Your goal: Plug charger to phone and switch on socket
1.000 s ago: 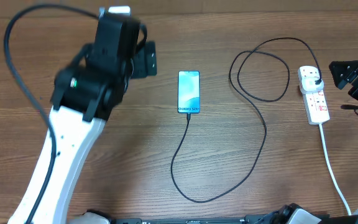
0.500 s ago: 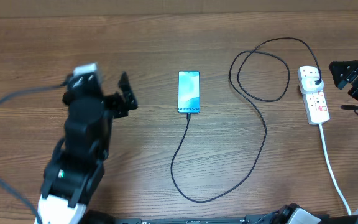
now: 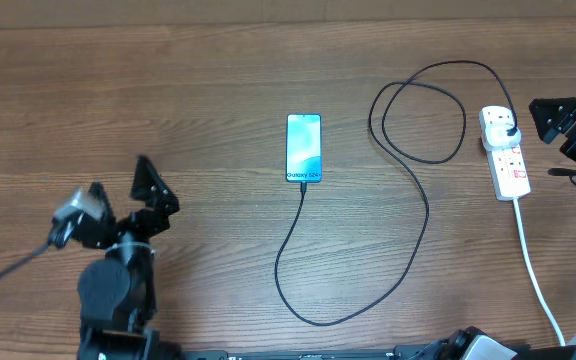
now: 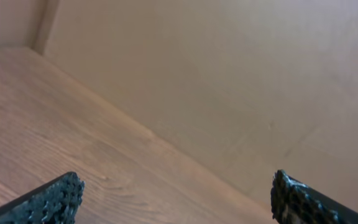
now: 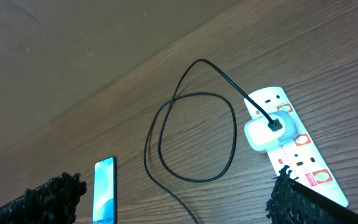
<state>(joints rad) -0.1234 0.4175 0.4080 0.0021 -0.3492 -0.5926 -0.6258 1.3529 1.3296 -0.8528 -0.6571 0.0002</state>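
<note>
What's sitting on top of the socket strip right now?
A white adapter sits on the middle outlet of the socket strip, with the charger cable running from it. The outlet beneath is covered.

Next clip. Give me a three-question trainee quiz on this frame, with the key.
1. True or false: the thin black charger cable already runs into the near short end of the blue-screened smartphone.
2. Which gripper is nearer the white power strip with red switches? A) left gripper B) right gripper
3. Fill in: in the wrist views, both grippers' jaws stand ____.
Key: 1 true; 2 B; 3 open.
</note>
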